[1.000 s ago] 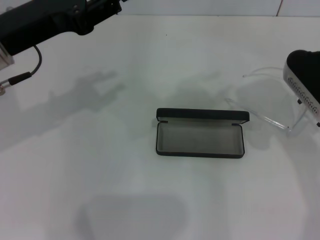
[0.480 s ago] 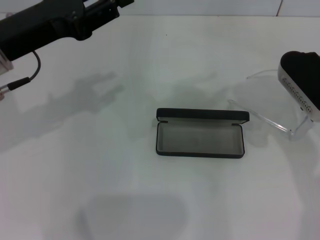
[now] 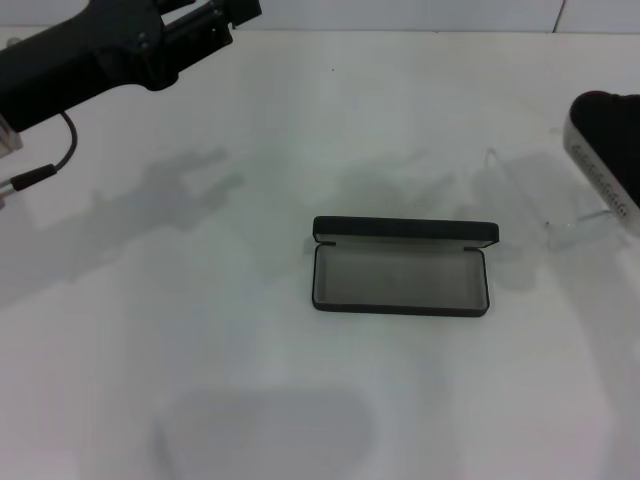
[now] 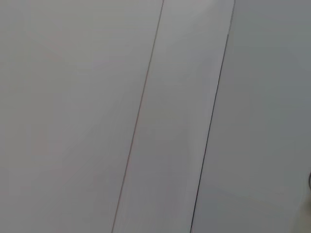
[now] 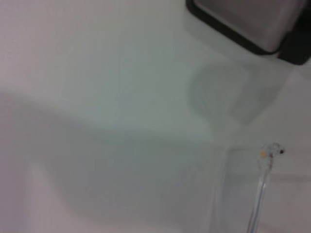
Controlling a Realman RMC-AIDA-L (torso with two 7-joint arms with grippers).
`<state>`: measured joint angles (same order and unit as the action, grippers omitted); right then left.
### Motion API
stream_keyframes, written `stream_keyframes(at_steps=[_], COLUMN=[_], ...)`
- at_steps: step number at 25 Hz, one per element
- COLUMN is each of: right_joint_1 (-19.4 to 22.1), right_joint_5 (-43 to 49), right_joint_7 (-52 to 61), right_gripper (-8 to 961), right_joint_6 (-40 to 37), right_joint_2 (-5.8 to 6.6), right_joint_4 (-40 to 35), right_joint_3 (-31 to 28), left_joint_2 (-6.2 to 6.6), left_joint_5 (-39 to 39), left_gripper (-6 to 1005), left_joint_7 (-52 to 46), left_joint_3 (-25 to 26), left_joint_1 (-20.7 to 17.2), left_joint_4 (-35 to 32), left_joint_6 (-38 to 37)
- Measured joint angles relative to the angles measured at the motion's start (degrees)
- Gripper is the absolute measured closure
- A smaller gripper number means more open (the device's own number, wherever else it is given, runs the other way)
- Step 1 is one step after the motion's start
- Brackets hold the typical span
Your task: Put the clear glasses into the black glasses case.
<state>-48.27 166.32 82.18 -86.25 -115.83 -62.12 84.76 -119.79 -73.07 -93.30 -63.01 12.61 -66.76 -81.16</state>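
Note:
The black glasses case (image 3: 400, 280) lies open in the middle of the table, grey lining up, with its lid standing along the far side. One corner of the case (image 5: 243, 24) shows in the right wrist view. The clear glasses (image 3: 530, 195) rest to the right of the case, slightly farther back, on the table. My right gripper (image 3: 608, 205) is closing on them at the frame's right edge. A clear arm of the glasses (image 5: 262, 184) with a small orange spot shows in the right wrist view. My left gripper (image 3: 225, 15) is high at the far left, away from both.
The white table (image 3: 250, 380) carries only soft shadows around the case. The left arm's cable (image 3: 60, 150) hangs at the left edge. The left wrist view shows only pale panels with thin seams (image 4: 141, 111).
My right gripper has barely moved, staying low at the right edge, and is closing on the clear glasses. The left arm has shifted slightly.

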Motion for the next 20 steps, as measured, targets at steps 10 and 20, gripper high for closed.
stream_keyframes(at_steps=[10, 20], right_joint_1=[4.01, 19.19], right_joint_5=[-7.72, -51.03], right_joint_7=[2.86, 3.59], right_gripper=[895, 898], right_joint_6=[-5.47, -18.10], right_joint_2=[0.19, 0.21], right_joint_4=[-13.03, -23.23], right_joint_3=[-20.13, -38.00], left_joint_2=[0.00, -0.03], left_joint_5=[0.55, 11.52], left_gripper=[538, 710], left_joint_7=[1.14, 5.54], left_joint_3=[-0.14, -0.61], left_joint_1=[0.78, 1.97], left_joint_4=[0.05, 0.41], left_joint_6=[-1.16, -11.90])
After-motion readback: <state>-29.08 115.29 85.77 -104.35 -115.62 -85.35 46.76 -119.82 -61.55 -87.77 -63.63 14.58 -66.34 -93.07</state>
